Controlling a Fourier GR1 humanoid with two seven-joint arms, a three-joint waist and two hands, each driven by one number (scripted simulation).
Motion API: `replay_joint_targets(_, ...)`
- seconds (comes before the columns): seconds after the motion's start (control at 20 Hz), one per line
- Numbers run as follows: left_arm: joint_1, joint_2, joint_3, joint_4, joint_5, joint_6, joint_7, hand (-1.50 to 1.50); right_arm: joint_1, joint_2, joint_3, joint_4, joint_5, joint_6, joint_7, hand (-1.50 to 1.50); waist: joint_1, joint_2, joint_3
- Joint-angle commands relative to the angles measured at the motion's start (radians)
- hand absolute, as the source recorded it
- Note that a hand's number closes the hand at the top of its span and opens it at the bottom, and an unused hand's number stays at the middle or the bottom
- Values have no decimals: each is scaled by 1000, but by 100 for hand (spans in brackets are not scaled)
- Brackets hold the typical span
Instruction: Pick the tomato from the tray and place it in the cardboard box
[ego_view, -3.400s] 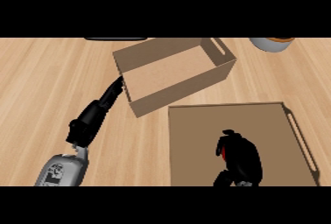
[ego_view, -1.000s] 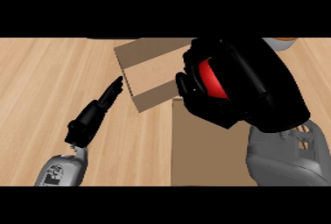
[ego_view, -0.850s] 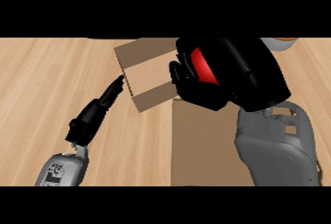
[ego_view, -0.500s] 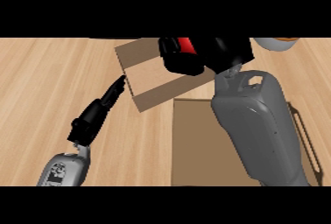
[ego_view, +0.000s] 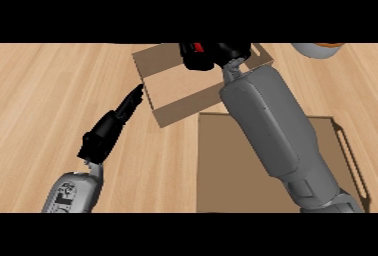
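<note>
Two smooth grey forearms (ego_view: 277, 140), each with a black hand (ego_view: 111, 131) of slim black fingers (ego_view: 133, 97)

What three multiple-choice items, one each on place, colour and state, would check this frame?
1. Where is the right hand?
A. over the box
B. over the tray
C. on bare counter

2. What colour shows inside that hand's curl?
A. green
B. red
C. yellow

3. How is the left hand?
A. shut on a cup
B. curled into a fist
C. open, fingers straight

Key: 1 A, the hand sits above the box's opening; 2 B, a red patch, the tomato, shows between its fingers; 3 C, its fingers stretch toward the box's side, holding nothing.
</note>
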Motion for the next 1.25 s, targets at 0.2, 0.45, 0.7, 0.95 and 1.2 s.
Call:
replay_joint_targets(0.2, 2, -18, -22, -45, -14, 7, 45, 0, -32, 13, -21, 307, -88, -143, -30, 150, 10, 0, 1)
replay_joint_targets(0.45, -17, 26, 24, 17, 22, -45, -14, 0, -66, 13, -62, 485, -214, -159, -102, -150, 20, 6, 0)
replay_joint_targets(0.7, -28, -16, -10, 26, -9, -13, -3, 0, -117, 13, -160, 558, -331, -220, -233, -150, 27, 11, 1)
replay_joint_targets(0.95, -12, 20, 25, -22, 30, -44, 30, 0, -74, 13, -317, 487, -492, -297, -350, -150, 15, 5, 2)
replay_joint_targets(1.2, 0, -10, 3, -17, 7, -16, 14, 0, -86, -63, -473, 515, -648, -188, -457, -150, 9, 7, 2)
